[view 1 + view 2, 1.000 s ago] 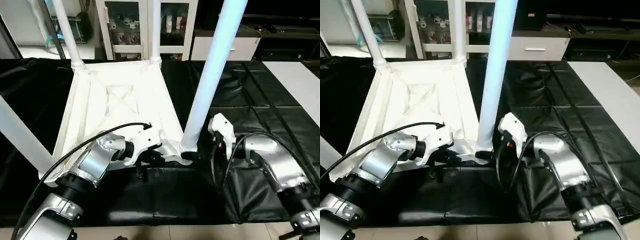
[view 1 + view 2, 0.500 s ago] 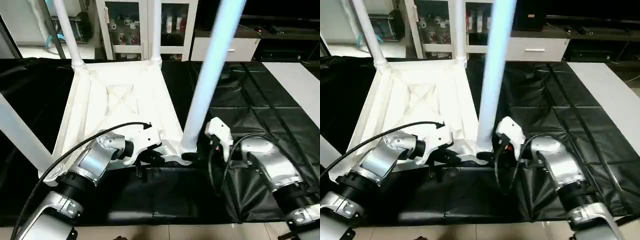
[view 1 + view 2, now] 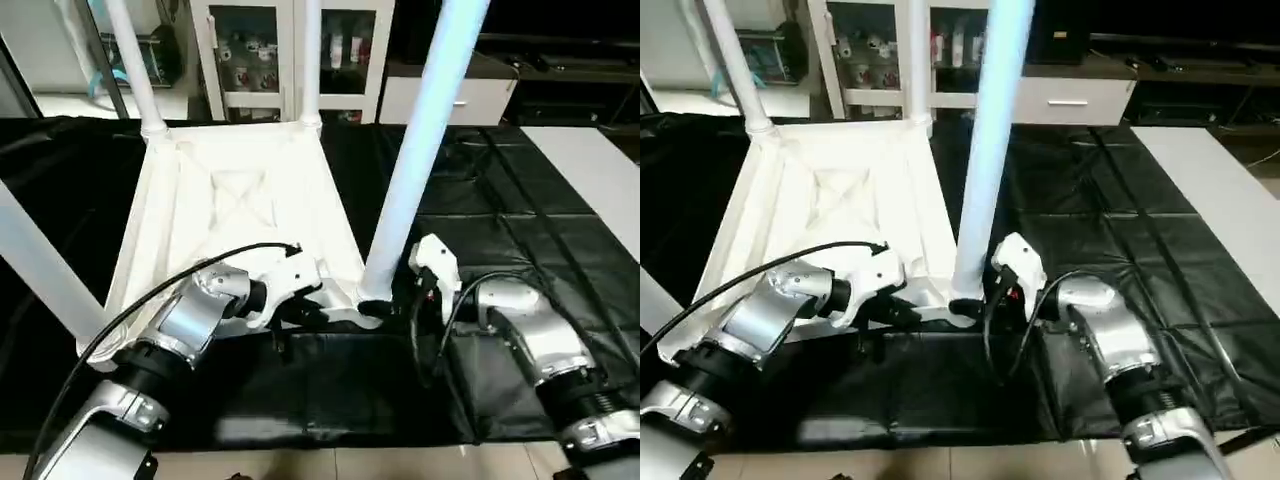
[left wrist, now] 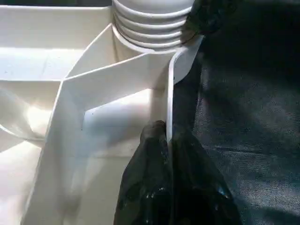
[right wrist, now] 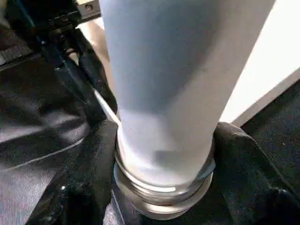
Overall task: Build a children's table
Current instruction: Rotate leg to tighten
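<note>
Lying inverted on the black-covered work table (image 3: 560,200), the white table top (image 3: 240,210) shows its ribbed underside. At far left, one leg (image 3: 40,275) leans from the near-left corner; two rear legs (image 3: 135,70) stand in their sockets. The left gripper (image 4: 171,187) pinches the top's near edge wall, fingers pressed together on it. Further right, the fourth leg (image 3: 415,150) sits in the near-right corner socket (image 3: 372,300). The right gripper (image 5: 164,187) clasps its ribbed base, one finger on each side. Judged progress: all four legs placed; final seating and turning upright are outstanding.
</note>
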Controlling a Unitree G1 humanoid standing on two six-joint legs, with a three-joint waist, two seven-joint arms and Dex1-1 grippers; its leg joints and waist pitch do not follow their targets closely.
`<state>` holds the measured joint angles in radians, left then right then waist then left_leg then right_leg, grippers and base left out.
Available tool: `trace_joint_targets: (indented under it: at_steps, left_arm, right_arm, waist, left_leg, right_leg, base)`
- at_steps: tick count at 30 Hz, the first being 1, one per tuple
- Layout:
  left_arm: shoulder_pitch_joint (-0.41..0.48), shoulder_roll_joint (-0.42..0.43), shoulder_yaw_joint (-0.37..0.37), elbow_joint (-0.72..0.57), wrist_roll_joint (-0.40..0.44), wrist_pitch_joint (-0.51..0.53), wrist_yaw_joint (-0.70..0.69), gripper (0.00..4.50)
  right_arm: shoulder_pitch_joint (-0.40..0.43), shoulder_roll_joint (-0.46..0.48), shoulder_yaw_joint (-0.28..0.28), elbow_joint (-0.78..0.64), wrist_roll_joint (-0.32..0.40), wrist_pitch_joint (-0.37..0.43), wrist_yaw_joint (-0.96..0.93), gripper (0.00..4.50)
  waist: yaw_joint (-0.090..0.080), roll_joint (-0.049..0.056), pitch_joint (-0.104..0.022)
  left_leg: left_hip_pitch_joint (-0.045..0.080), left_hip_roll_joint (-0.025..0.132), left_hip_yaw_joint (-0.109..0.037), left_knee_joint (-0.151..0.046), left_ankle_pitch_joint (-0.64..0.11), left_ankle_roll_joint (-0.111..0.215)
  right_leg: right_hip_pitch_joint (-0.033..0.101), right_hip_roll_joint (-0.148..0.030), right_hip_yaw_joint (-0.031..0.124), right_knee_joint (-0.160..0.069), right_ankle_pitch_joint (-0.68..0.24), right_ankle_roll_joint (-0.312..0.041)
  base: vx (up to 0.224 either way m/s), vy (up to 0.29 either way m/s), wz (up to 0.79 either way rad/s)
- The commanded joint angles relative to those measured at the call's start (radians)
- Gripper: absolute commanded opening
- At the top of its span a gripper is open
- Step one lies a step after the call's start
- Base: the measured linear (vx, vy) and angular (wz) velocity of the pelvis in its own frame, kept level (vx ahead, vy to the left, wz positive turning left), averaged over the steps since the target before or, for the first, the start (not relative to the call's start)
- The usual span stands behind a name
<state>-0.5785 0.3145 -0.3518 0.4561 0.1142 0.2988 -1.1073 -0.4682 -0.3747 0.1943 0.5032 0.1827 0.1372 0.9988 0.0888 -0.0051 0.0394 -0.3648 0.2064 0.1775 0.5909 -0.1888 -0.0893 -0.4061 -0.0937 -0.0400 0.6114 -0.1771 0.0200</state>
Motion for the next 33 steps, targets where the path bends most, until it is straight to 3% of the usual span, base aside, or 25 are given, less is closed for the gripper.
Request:
trace_joint_targets:
  at_steps: [1,3,5,6,8,9,10,12,13,14,15,16,17,18,19,23,24,26,27,29,30,33]
  left_arm:
    - [0.01,-0.066,-0.012,0.065,-0.016,0.022,0.057,0.0]
    - [-0.034,-0.141,0.033,0.142,-0.012,0.039,0.198,0.0]
    - [-0.041,-0.152,0.039,0.154,-0.012,0.04,0.218,0.0]
    - [-0.05,-0.165,0.047,0.168,-0.011,0.041,0.24,0.0]
    - [-0.083,-0.21,0.066,0.221,-0.006,0.03,0.323,0.0]
    - [-0.099,-0.23,0.074,0.246,-0.002,0.022,0.366,0.0]
    - [-0.108,-0.239,0.077,0.261,0.002,0.017,0.387,0.0]
    - [-0.128,-0.252,0.075,0.299,0.021,0.005,0.423,0.0]
    - [-0.154,-0.266,0.076,0.345,0.052,-0.025,0.503,0.0]
    - [-0.154,-0.266,0.076,0.345,0.052,-0.025,0.503,0.0]
    - [-0.167,-0.271,0.076,0.368,0.068,-0.049,0.551,0.0]
    - [-0.168,-0.272,0.075,0.371,0.07,-0.052,0.556,0.0]
    - [-0.171,-0.274,0.076,0.378,0.072,-0.057,0.562,0.0]
    - [-0.176,-0.278,0.082,0.391,0.068,-0.072,0.572,0.0]
    - [-0.179,-0.28,0.085,0.396,0.064,-0.077,0.57,0.0]
    - [-0.189,-0.28,0.094,0.412,0.051,-0.103,0.565,0.0]
    - [-0.191,-0.276,0.097,0.414,0.047,-0.12,0.553,0.0]
    - [-0.19,-0.274,0.097,0.411,0.044,-0.128,0.542,0.0]
    - [-0.18,-0.266,0.092,0.394,0.042,-0.127,0.517,0.0]
    - [-0.171,-0.257,0.086,0.382,0.042,-0.135,0.498,0.0]
    - [-0.158,-0.244,0.076,0.363,0.041,-0.13,0.465,0.0]
    - [-0.097,-0.175,0.039,0.274,0.028,-0.113,0.312,0.0]
  right_arm:
    - [-0.004,0.04,-0.05,0.039,-0.003,-0.022,-0.135,2.69]
    - [0.0,0.114,-0.076,0.072,-0.028,-0.009,-0.311,2.69]
    - [0.001,0.127,-0.079,0.074,-0.031,-0.005,-0.334,2.69]
    - [0.002,0.142,-0.082,0.077,-0.036,0.0,-0.36,2.69]
    - [-0.012,0.211,-0.083,0.111,-0.09,0.003,-0.528,2.69]
    - [-0.022,0.246,-0.083,0.133,-0.114,0.003,-0.615,2.69]
    - [-0.03,0.266,-0.085,0.147,-0.125,0.006,-0.661,2.68]
    - [-0.054,0.311,-0.095,0.179,-0.135,0.026,-0.746,2.68]
    - [-0.091,0.365,-0.126,0.221,-0.172,0.045,-0.958,2.67]
    - [-0.091,0.365,-0.126,0.221,-0.172,0.045,-0.958,2.67]
    - [-0.117,0.402,-0.146,0.245,-0.192,0.04,-1.095,2.67]
    - [-0.12,0.406,-0.147,0.248,-0.196,0.04,-1.114,2.67]
    - [-0.126,0.415,-0.147,0.253,-0.204,0.038,-1.14,2.67]
    - [-0.132,0.429,-0.139,0.258,-0.22,0.023,-1.154,2.67]
    - [-0.133,0.44,-0.141,0.257,-0.217,-0.001,-1.147,2.67]
    - [-0.138,0.449,-0.175,0.252,-0.173,-0.072,-1.096,2.67]
    - [-0.123,0.434,-0.18,0.214,-0.161,-0.095,-1.057,3.23]
    - [-0.112,0.426,-0.177,0.19,-0.159,-0.098,-1.04,3.37]
    - [-0.085,0.421,-0.184,0.136,-0.124,-0.098,-0.995,3.37]
    - [-0.066,0.413,-0.183,0.094,-0.114,-0.088,-0.991,3.65]
    - [-0.048,0.399,-0.172,0.05,-0.097,-0.053,-0.947,3.71]
    - [0.021,0.31,-0.135,-0.118,-0.038,0.055,-0.742,3.78]
  waist:
    - [-0.002,-0.018,-0.049]
    - [-0.007,-0.02,-0.046]
    - [-0.008,-0.022,-0.047]
    - [-0.011,-0.025,-0.049]
    - [-0.012,-0.016,-0.047]
    - [-0.019,-0.02,-0.047]
    - [-0.022,-0.01,-0.048]
    - [-0.032,-0.01,-0.05]
    - [-0.033,-0.01,-0.051]
    - [-0.035,-0.009,-0.049]
    - [-0.037,-0.014,-0.051]
    - [-0.037,-0.01,-0.051]
    - [-0.037,-0.011,-0.053]
    - [-0.036,-0.01,-0.053]
    - [-0.036,-0.018,-0.053]
    - [-0.031,-0.013,-0.053]
    - [-0.031,-0.014,-0.054]
    - [-0.025,-0.015,-0.054]
    - [-0.02,-0.015,-0.054]
    - [-0.022,-0.016,-0.053]
    - [-0.022,-0.012,-0.052]
    - [-0.02,-0.015,-0.049]
  left_leg:
    - [0.006,0.014,0.002,-0.077,-0.257,0.034]
    - [0.005,0.01,0.0,-0.081,-0.283,0.007]
    - [0.008,0.009,-0.004,-0.083,-0.299,-0.005]
    - [0.003,0.01,-0.008,-0.085,-0.302,-0.001]
    - [0.008,0.009,-0.003,-0.083,-0.309,0.005]
    - [0.006,0.004,-0.007,-0.085,-0.325,-0.011]
    - [0.003,0.004,-0.012,-0.089,-0.329,-0.018]
    - [0.012,0.003,-0.011,-0.087,-0.36,-0.019]
    - [0.01,0.004,-0.012,-0.087,-0.353,-0.019]
    - [0.008,0.002,-0.011,-0.088,-0.347,-0.023]
    - [0.01,0.002,-0.01,-0.088,-0.348,-0.025]
    - [0.013,0.002,-0.01,-0.088,-0.353,-0.025]
    - [0.011,0.002,-0.009,-0.088,-0.346,-0.024]
    - [0.008,0.002,-0.01,-0.089,-0.339,-0.021]
    - [0.007,0.003,-0.008,-0.089,-0.328,-0.016]
    - [0.005,0.003,-0.004,-0.088,-0.294,0.002]
    - [0.005,0.003,-0.002,-0.087,-0.293,0.005]
    - [0.005,0.004,-0.002,-0.087,-0.279,0.013]
    - [0.006,0.006,0.0,-0.086,-0.259,0.024]
    - [-0.001,0.007,-0.003,-0.088,-0.241,0.029]
    - [-0.001,0.007,-0.002,-0.088,-0.243,0.027]
    - [0.001,0.012,-0.004,-0.09,-0.266,0.039]
  right_leg:
    - [0.036,-0.039,0.024,-0.087,-0.359,-0.192]
    - [0.033,-0.039,0.023,-0.095,-0.418,-0.168]
    - [0.035,-0.039,0.019,-0.099,-0.455,-0.151]
    - [0.039,-0.042,0.019,-0.098,-0.455,-0.142]
    - [0.026,-0.038,0.023,-0.104,-0.443,-0.142]
    - [0.029,-0.037,0.021,-0.104,-0.467,-0.135]
    - [0.032,-0.038,0.019,-0.101,-0.468,-0.132]
    - [0.026,-0.035,0.02,-0.107,-0.459,-0.129]
    - [0.027,-0.035,0.021,-0.105,-0.439,-0.132]
    - [0.024,-0.034,0.022,-0.105,-0.432,-0.133]
    - [0.026,-0.033,0.021,-0.104,-0.421,-0.128]
    - [0.021,-0.033,0.022,-0.103,-0.42,-0.13]
    - [0.026,-0.032,0.023,-0.1,-0.397,-0.129]
    - [0.028,-0.033,0.023,-0.1,-0.383,-0.128]
    - [0.028,-0.032,0.023,-0.098,-0.359,-0.129]
    - [0.033,-0.032,0.026,-0.092,-0.285,-0.147]
    - [0.033,-0.032,0.026,-0.092,-0.282,-0.149]
    - [0.037,-0.032,0.026,-0.091,-0.269,-0.152]
    - [0.038,-0.032,0.027,-0.089,-0.233,-0.16]
    - [0.042,-0.033,0.025,-0.087,-0.23,-0.161]
    - [0.04,-0.033,0.025,-0.088,-0.241,-0.16]
    - [0.042,-0.033,0.027,-0.091,-0.271,-0.155]
  base:
    - [0.0,0.0,0.0]
    - [0.0,0.0,0.0]
    - [0.0,0.0,0.0]
    - [0.0,0.0,0.0]
    - [0.0,0.0,0.0]
    - [0.0,0.0,0.0]
    - [0.0,0.0,0.0]
    - [0.0,0.0,0.0]
    - [0.0,0.0,0.0]
    - [0.0,0.0,0.0]
    - [0.0,0.0,0.0]
    - [0.0,0.0,0.0]
    - [0.0,0.0,0.0]
    - [0.0,0.0,0.0]
    - [0.0,0.0,0.0]
    - [0.0,0.0,0.0]
    - [0.0,0.0,0.0]
    - [0.0,0.0,0.0]
    - [0.0,0.0,0.0]
    - [0.0,0.0,0.0]
    - [0.0,0.0,0.0]
    - [0.0,0.0,0.0]
